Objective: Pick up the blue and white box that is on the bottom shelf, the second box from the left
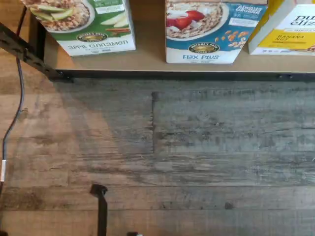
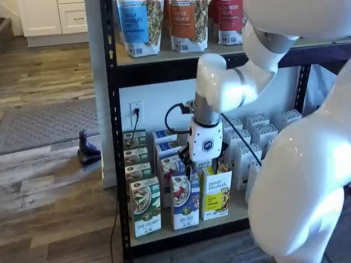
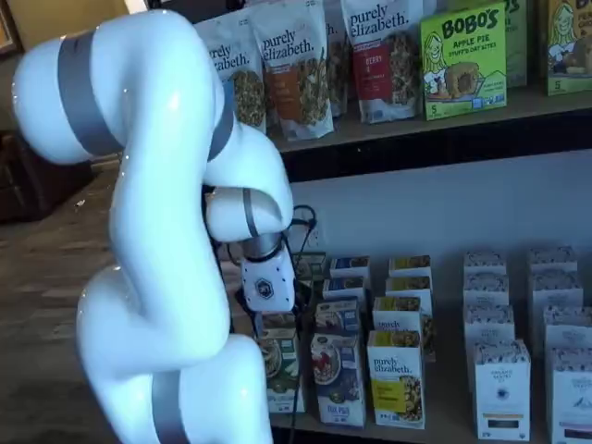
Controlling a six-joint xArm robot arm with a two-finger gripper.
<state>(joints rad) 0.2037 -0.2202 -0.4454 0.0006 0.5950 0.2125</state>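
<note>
The blue and white box [image 1: 209, 32] stands upright on the bottom shelf [image 1: 147, 61], between a green-and-white carton and a yellow one. It shows in both shelf views [image 2: 185, 203] [image 3: 338, 379] at the front of its row. My gripper [image 2: 201, 163] hangs above and just behind this front box, over the row of blue cartons. In a shelf view [image 3: 273, 313] its white body and both dark fingers show, partly behind the arm. A clear gap between the fingers shows, and nothing is held. The wrist view looks at the shelf's front edge and the floor.
A green-and-white carton [image 2: 145, 205] and a yellow carton [image 2: 215, 193] flank the blue one, with more cartons behind each. White boxes [image 3: 499, 388] fill the shelf's right side. Granola bags [image 2: 186, 22] stand on the upper deck. A black cable [image 1: 15, 98] hangs by the rack's post [image 2: 112, 137].
</note>
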